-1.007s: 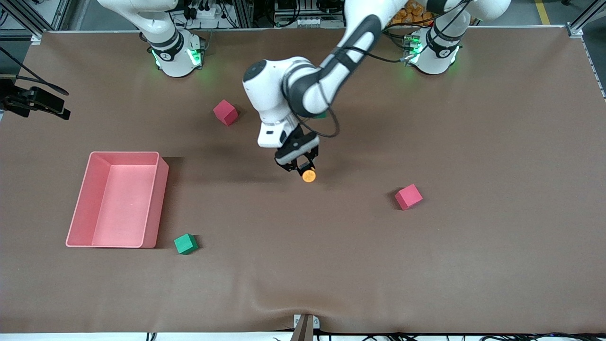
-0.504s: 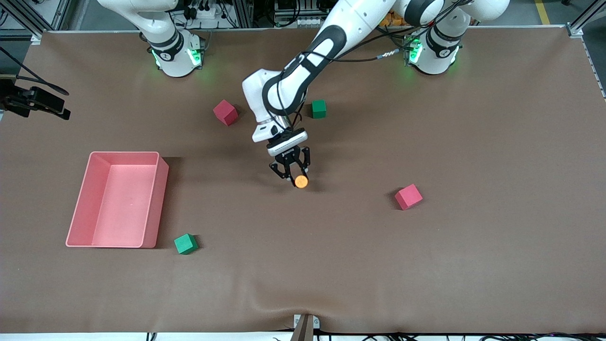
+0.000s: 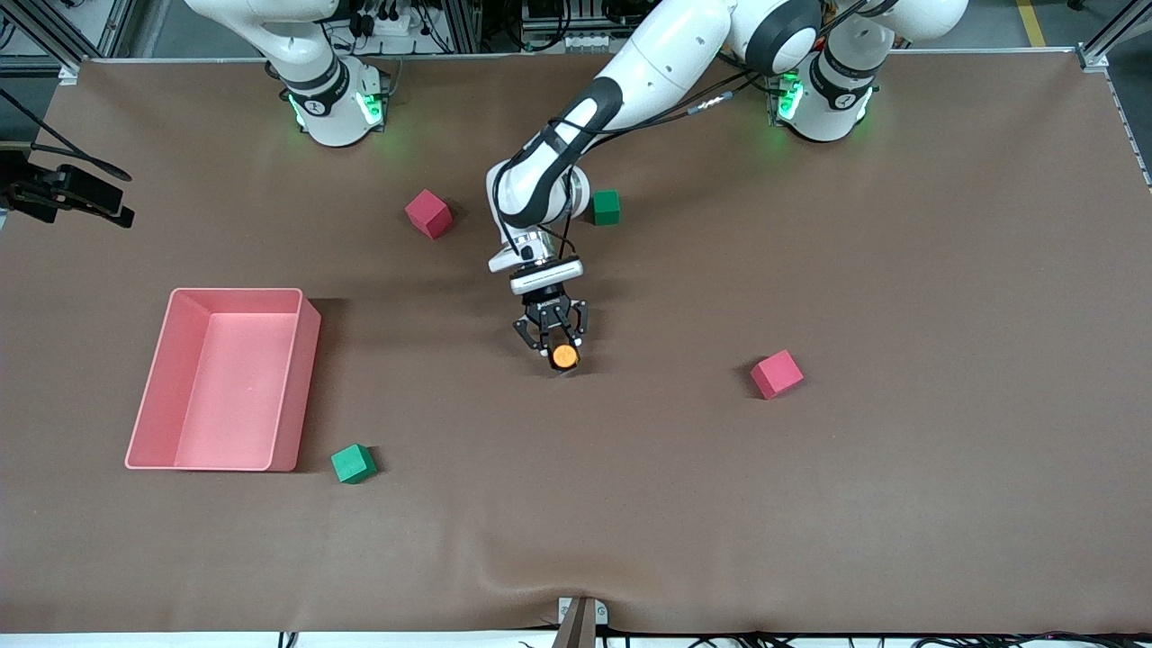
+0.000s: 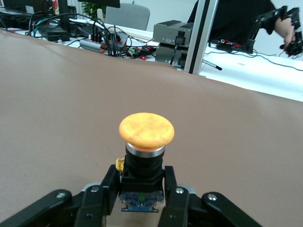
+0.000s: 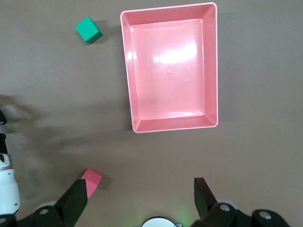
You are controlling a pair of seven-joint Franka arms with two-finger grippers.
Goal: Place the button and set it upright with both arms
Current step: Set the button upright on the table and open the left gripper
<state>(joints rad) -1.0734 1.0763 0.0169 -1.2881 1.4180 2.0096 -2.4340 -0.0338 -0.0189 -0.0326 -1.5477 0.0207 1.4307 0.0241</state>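
Observation:
My left gripper [image 3: 559,346] is shut on the button [image 3: 564,356], low over the middle of the table. The orange cap faces up and a little toward the front camera. In the left wrist view the fingers [image 4: 110,188] clamp the black body [image 4: 144,165] from both sides, with the orange cap [image 4: 146,130] above them and the bluish blocky end between them. I cannot tell whether the button touches the table. My right gripper [image 5: 141,201] is open and empty, high above the table by its own base, and shows at the left edge of the front view.
A pink bin [image 3: 301,387] stands toward the right arm's end; it also shows in the right wrist view [image 5: 211,71]. Pink cubes [image 3: 428,213] [image 3: 777,373] and green cubes [image 3: 606,207] [image 3: 353,463] lie scattered around the button.
My left gripper has carried the button nearer to the front camera and lower. The arm has stretched out, uncovering the green cube by it. The right arm has not moved.

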